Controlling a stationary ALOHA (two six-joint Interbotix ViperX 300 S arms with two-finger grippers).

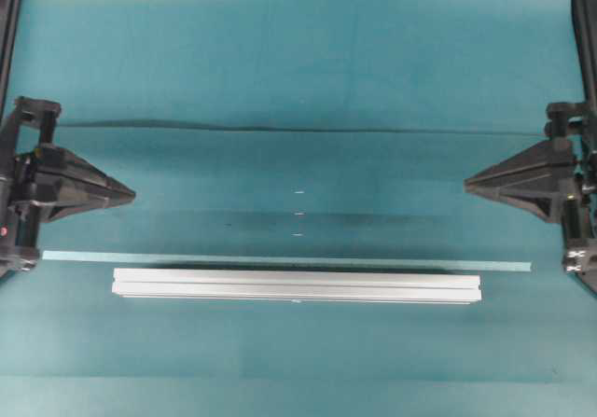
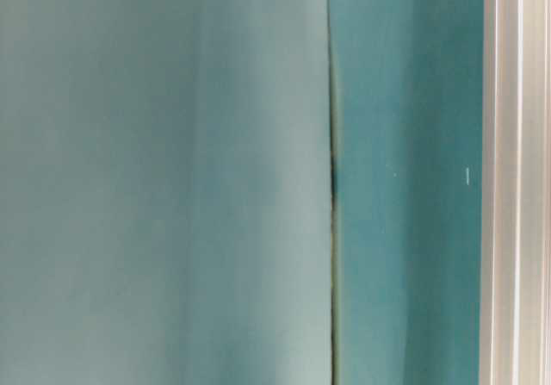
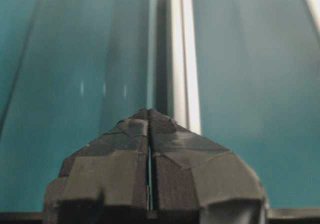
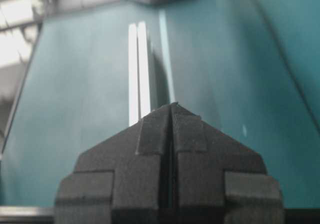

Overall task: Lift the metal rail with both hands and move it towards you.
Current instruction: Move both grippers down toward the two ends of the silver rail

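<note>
The metal rail [image 1: 297, 284] lies flat on the teal table, long and silver, in the lower middle of the overhead view. It also shows as a bright bar in the left wrist view [image 3: 185, 58], the right wrist view [image 4: 138, 63] and the table-level view [image 2: 516, 178]. My left gripper [image 1: 132, 194] rests at the left edge, shut and empty, its tips [image 3: 149, 110] pressed together. At the right edge my right gripper [image 1: 467, 186] is likewise shut with nothing in it, tips [image 4: 173, 104] meeting. Both sit back from the rail, beyond its ends.
A thin pale-blue tape strip [image 1: 280, 260] runs just behind the rail, longer than it. A seam [image 1: 298, 130] crosses the teal table cover farther back. Small white marks [image 1: 298, 214] dot the mat between the grippers. Black frame posts [image 1: 583, 25] stand at the far corners.
</note>
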